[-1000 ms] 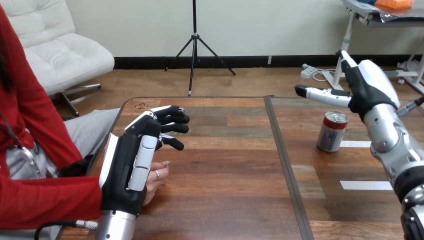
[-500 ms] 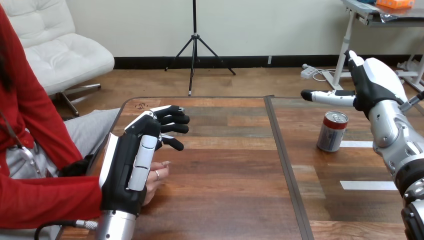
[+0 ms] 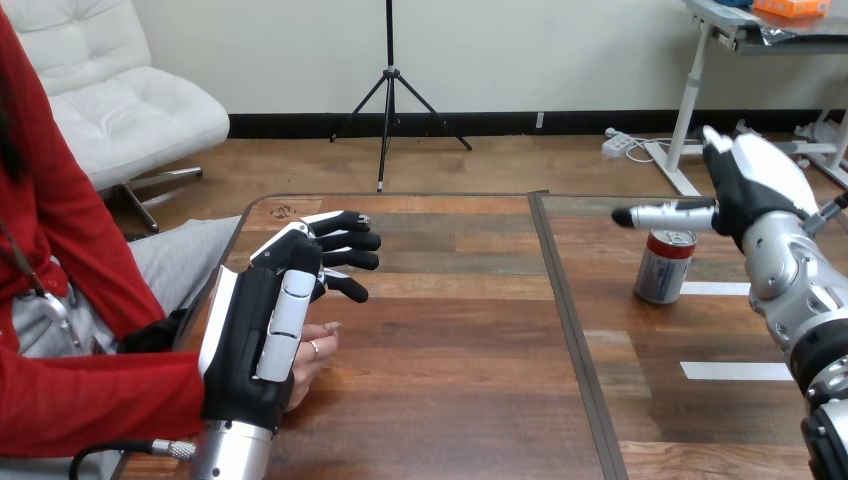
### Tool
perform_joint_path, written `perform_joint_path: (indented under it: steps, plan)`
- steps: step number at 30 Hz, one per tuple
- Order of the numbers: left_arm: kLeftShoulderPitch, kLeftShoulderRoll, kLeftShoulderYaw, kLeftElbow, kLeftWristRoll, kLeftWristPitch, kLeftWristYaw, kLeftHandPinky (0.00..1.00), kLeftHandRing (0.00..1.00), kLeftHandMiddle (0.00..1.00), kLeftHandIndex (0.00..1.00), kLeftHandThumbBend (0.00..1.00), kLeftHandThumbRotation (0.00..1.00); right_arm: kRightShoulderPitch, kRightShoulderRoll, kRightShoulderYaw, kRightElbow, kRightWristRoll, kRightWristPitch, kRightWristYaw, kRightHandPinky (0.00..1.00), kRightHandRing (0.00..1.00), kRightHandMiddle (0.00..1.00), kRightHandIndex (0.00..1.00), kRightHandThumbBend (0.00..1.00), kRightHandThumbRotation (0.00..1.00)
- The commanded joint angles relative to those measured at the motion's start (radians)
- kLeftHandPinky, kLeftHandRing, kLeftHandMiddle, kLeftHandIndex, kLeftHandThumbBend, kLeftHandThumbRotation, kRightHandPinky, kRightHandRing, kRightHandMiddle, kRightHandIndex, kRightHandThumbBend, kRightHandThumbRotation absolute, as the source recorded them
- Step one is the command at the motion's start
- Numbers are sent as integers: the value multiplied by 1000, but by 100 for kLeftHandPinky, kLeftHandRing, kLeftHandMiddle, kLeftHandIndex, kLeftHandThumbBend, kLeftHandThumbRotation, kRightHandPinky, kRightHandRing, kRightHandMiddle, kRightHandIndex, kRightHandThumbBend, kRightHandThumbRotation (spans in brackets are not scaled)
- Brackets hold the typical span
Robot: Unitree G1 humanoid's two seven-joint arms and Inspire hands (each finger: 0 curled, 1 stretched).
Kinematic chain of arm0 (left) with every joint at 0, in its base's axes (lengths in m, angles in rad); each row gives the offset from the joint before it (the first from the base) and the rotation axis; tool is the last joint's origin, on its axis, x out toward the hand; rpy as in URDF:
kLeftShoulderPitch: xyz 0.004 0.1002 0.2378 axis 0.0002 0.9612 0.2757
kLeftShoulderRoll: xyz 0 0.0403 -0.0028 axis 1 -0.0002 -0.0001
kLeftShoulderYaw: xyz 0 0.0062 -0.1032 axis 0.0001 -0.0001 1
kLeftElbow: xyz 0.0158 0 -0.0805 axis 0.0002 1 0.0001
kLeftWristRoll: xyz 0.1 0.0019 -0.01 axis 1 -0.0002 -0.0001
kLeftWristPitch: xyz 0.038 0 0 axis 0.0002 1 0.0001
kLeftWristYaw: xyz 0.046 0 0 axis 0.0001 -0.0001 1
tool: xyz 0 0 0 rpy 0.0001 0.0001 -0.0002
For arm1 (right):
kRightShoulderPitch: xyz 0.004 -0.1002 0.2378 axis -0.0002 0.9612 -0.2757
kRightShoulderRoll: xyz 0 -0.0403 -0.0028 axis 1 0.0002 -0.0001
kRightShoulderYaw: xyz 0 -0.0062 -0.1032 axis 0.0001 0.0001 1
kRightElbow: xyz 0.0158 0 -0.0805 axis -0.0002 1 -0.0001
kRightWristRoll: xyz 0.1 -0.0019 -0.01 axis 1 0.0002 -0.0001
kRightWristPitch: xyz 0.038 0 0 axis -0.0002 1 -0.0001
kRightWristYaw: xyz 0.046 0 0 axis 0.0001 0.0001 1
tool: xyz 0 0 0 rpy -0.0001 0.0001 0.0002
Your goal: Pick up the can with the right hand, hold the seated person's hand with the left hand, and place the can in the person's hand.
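Observation:
A red and silver can (image 3: 664,266) stands upright on the right half of the wooden table (image 3: 450,340). My right hand (image 3: 752,182) hovers just above and to the right of the can, open, with one straight finger reaching left over the can's top. My left hand (image 3: 270,320) is at the table's left edge, fingers fairly straight and pointing right. It lies over the person's hand (image 3: 313,352), which rests on the table beneath it with fingertips showing at its right side. I see no finger of mine curled round that hand.
A seam (image 3: 565,320) runs front to back between the two table halves. Two white tape strips (image 3: 732,370) lie on the right half, near the can and in front of it. The person's red sleeve (image 3: 90,400) lies along the left edge.
My right hand has drifted right and lower, bringing its outstretched finger down close over the can's top. The left hand and the person's hand have stayed put.

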Motion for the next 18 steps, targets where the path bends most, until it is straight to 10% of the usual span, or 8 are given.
perform_joint_path:
  steps: [1,18]
  plan:
    - [-55,6,-2,-16,-8,-4,-6,46,61,63,65,59,100,-70,2,19,-8,-10,3,10,97,98,99,96,100,45]
    - [-56,7,1,-14,-12,-9,-15,47,61,61,65,59,100,-42,13,38,0,-3,39,53,92,95,95,93,100,46]
